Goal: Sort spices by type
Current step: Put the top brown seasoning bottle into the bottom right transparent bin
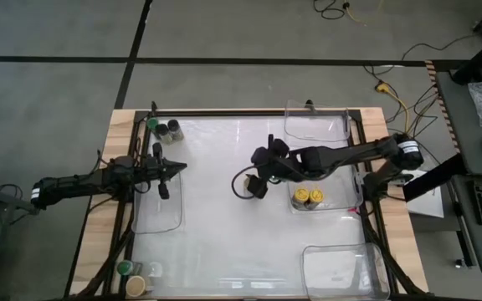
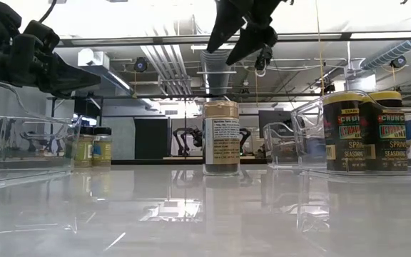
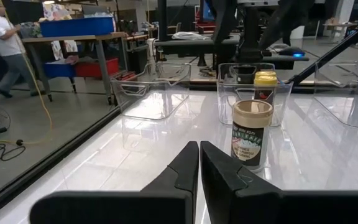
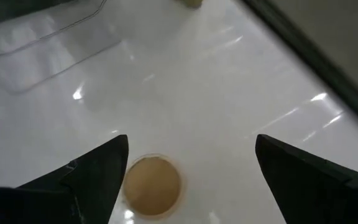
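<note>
Two tools face you: at frame left the left tool (image 1: 176, 166) hangs pressed together over a clear bin (image 1: 157, 219), while mid-frame the right tool (image 1: 253, 186), spread wide, hovers above the tan-lidded jar (image 2: 221, 138) on the tabletop (image 1: 224, 242), so descending off-centre could tip it.

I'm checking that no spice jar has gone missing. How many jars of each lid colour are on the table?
yellow-lid jars: 2
tan-lid jars: 2
black-lid jars: 2
green-lid jars: 2
Total: 8
</note>
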`<state>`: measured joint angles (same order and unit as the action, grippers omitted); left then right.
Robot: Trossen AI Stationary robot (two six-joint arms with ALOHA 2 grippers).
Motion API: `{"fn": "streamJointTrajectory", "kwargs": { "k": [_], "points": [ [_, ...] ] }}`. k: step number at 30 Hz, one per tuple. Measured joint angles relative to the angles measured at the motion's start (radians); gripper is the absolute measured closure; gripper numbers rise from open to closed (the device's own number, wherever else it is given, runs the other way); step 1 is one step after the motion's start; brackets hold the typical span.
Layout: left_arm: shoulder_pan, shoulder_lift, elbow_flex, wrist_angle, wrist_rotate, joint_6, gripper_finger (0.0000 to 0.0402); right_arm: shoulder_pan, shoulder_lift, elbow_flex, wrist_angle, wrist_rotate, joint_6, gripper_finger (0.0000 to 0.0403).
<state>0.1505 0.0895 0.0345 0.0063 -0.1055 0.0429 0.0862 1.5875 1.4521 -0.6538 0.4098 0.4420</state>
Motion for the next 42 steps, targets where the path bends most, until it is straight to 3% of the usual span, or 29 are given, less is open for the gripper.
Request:
{"fn": "streamJointTrajectory", "kwargs": {
  "k": [6, 13, 42],
  "points": [
    [0.0, 0.0, 0.0, 0.0, 0.0, 0.0, 0.04, -0.036, 0.034, 0.0, -0.015, -0.152, 0.098, 0.0041],
    [0.0, 0.0, 0.0, 0.0, 0.0, 0.0, 0.04, -0.05, 0.103, -0.001, -0.025, -0.258, 0.175, 0.0008],
    [0.0, 0.0, 0.0, 0.0, 0.0, 0.0, 0.04, -0.056, 0.132, -0.054, 0.006, -0.25, 0.145, 0.0003]
  ]
}}
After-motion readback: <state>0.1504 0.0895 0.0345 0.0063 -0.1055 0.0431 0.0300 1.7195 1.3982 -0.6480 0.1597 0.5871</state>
